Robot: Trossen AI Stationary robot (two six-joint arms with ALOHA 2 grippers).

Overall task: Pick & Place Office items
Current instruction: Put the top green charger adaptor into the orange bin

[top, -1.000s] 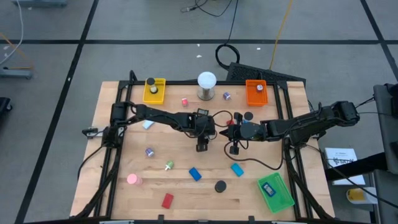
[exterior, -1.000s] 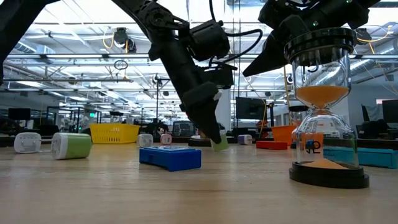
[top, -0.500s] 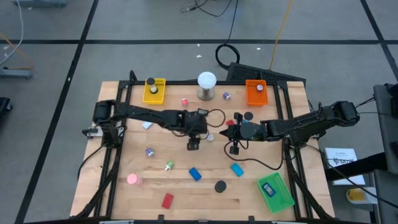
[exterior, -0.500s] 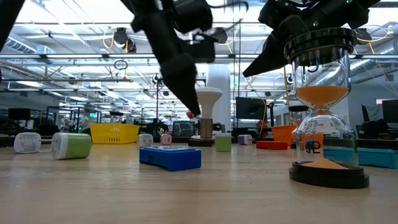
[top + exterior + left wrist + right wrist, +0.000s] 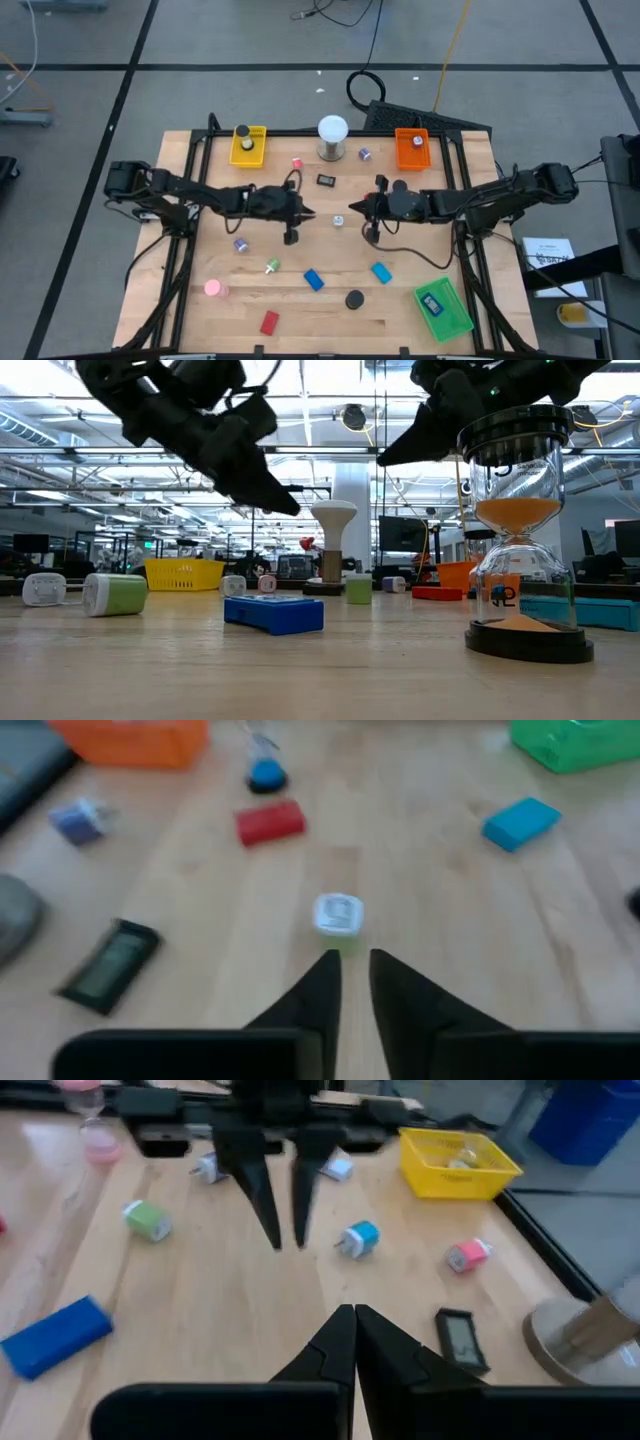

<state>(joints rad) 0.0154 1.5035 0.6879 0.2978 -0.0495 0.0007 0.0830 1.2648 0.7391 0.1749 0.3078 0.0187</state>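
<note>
Overhead view: I see the two grippers facing each other mid-table.
Left gripper (image 5: 303, 213): fingers slightly apart, holding nothing.
Right gripper (image 5: 353, 209): fingers together, holding nothing.
Small white-topped piece (image 5: 338, 220): lying on the wood between both tips, untouched.

A pale wooden bench (image 5: 200, 320) carries a yellow plastic tray (image 5: 249, 146) at its far left and an orange plastic tray (image 5: 412, 149) at its far right. Between them stands a white ball on a metal base (image 5: 332, 137). A green plastic tray (image 5: 442, 309) lies tilted at the near right corner. Down low, a clear hourglass with orange sand (image 5: 518, 530) stands upright, close to the lens. A black cable coil (image 5: 365, 88) rests on the grey floor beyond.
</note>
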